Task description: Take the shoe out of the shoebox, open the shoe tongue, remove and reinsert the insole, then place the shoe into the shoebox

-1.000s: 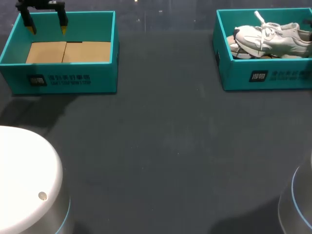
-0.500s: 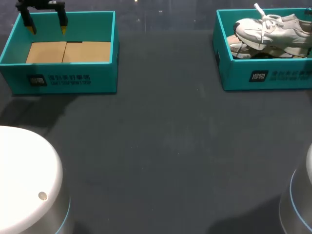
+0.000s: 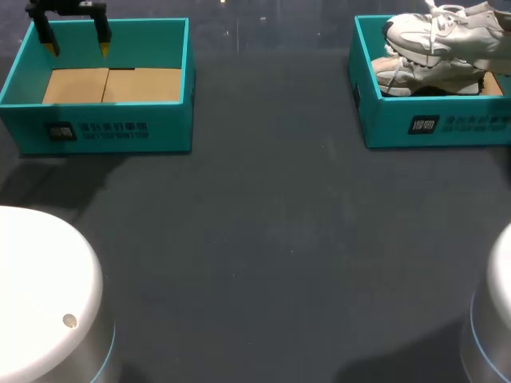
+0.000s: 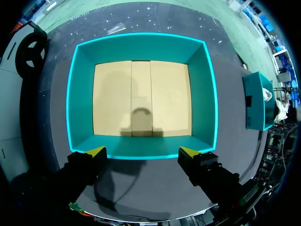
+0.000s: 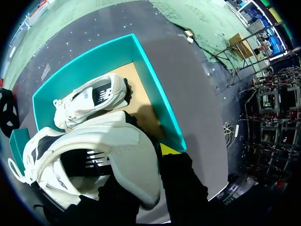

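1. White leather and mesh: the shoe [image 3: 444, 30] is held clear of the shoebox [image 3: 435, 124], above its rim, and in the head view its sole touches nothing.
2. Its heel is clamped between the fingers [image 5: 169, 149] of the right gripper [image 5: 149, 162]. They are closed only as far as the heel's width allows. Just one yellow tip is shown, the other being hidden behind the heel.
3. The long axis is laid across those fingers. The heel sits between them, and the toe and laces are carried out to one side, toward the table's middle as judged from the head view.
4. Ahead of the same fingers, a second shoe [image 5: 91, 99] is seen lying on its side on the shoebox's cardboard floor.
5. The left gripper [image 4: 142, 151] is hung over one long wall of the other teal box [image 4: 141, 42]. Its fingers are spread wide with nothing between them, and only bare cardboard is seen ahead of them.
6. The right arm is thus the nearer by far — the left is well apart from the shoe, at the opposite side of the table [image 3: 263, 239]. The next move is judged to turn on this: the shoe would have to be brought toe-first toward the middle, where the tongue could be reached by the left fingers.
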Robot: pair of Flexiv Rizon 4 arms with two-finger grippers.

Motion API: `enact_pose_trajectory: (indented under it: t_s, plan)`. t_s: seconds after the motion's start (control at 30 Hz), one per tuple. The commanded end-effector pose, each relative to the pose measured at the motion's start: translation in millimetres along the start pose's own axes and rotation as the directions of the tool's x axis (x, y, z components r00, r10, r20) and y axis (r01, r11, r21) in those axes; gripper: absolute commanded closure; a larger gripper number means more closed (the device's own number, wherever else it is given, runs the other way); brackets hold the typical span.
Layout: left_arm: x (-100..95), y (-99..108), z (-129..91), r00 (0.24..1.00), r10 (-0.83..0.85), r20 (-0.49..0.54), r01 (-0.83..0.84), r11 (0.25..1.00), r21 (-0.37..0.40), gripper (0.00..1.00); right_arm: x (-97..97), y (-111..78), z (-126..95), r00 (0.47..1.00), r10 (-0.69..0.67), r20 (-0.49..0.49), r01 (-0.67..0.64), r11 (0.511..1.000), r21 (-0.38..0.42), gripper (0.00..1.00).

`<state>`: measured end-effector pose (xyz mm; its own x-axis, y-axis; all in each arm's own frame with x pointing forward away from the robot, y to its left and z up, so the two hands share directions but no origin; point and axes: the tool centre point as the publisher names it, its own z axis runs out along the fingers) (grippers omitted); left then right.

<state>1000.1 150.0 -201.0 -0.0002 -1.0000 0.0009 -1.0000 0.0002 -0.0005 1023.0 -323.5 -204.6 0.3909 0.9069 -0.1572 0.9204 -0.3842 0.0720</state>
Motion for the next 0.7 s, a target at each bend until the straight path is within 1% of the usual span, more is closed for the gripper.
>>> enact_pose_trajectory:
  t_s: [0.03,0.23,0.43,0.7]
  plan:
    - [0.1,0,-1,1.000,0.000,0.001,0.000,1.000,0.000,0.00,-4.2,-12.7,-23,1.000,0.003,0.006,-0.003,1.000,-0.019,1.00]
    - [0.1,0,-1,1.000,0.000,0.001,0.000,1.000,0.000,0.00,-7.2,-27.3,-43,1.000,0.012,0.016,-0.011,0.999,-0.031,1.00]
    - [0.1,0,-1,1.000,0.000,0.001,0.000,1.000,0.000,0.00,-2.8,-54.3,-63,0.999,0.027,0.031,-0.025,0.999,-0.046,1.00]
    - [0.1,0,-1,1.000,0.000,0.001,0.000,1.000,0.000,0.00,8.2,-93.5,-74,0.998,0.048,0.052,-0.045,0.997,-0.060,1.00]
